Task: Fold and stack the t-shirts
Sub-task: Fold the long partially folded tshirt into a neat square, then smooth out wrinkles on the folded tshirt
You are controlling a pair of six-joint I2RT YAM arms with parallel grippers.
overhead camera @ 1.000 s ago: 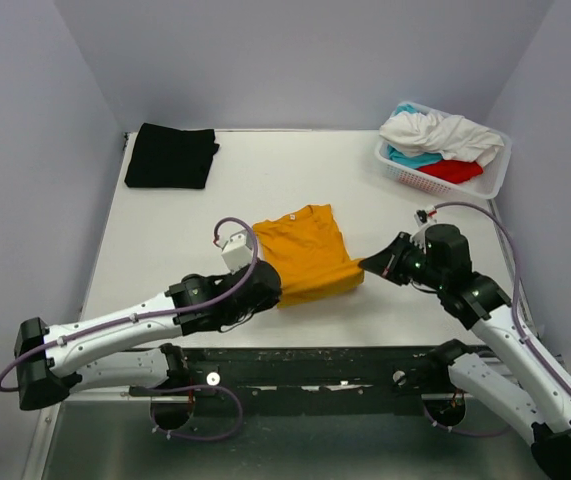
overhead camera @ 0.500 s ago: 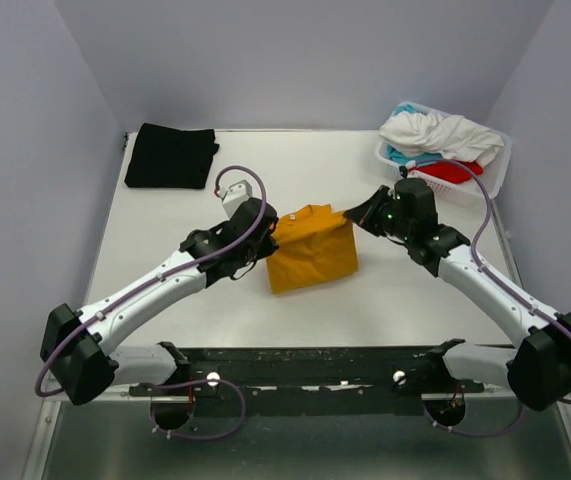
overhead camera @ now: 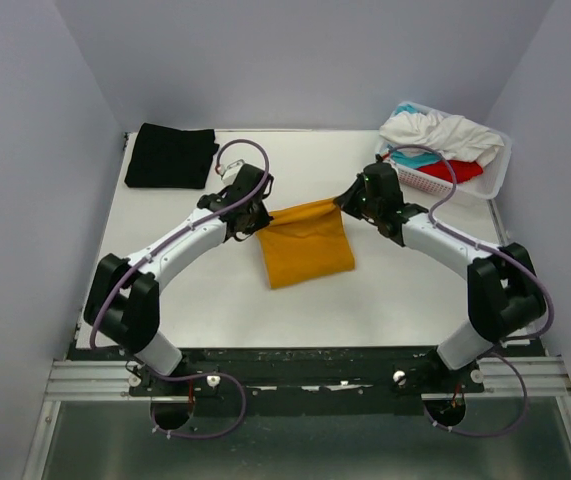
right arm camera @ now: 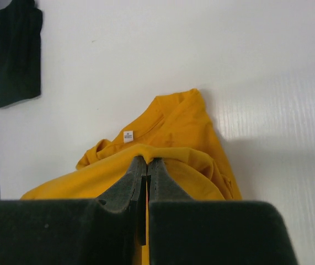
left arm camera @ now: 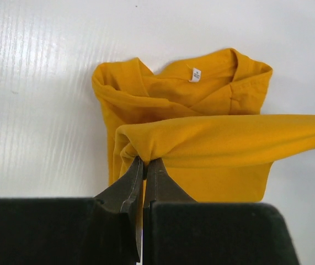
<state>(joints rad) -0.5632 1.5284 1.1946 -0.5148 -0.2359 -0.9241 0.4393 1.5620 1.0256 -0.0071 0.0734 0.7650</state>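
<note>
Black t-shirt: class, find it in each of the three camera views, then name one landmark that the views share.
Top external: the black t-shirt lies at the far left corner of the table.
Left wrist: not in it.
Right wrist: in the top left corner, cut off by the picture's edge.
Shared landmark: the mustard-orange t-shirt, which shows in all three views.

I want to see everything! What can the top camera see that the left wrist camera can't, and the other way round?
Only the top view shows the black t-shirt lying flat and the basket piled with clothes. Only the left wrist view shows the little white neck label inside the collar. Both show the orange t-shirt with its edge pinched in the shut left gripper.
</note>
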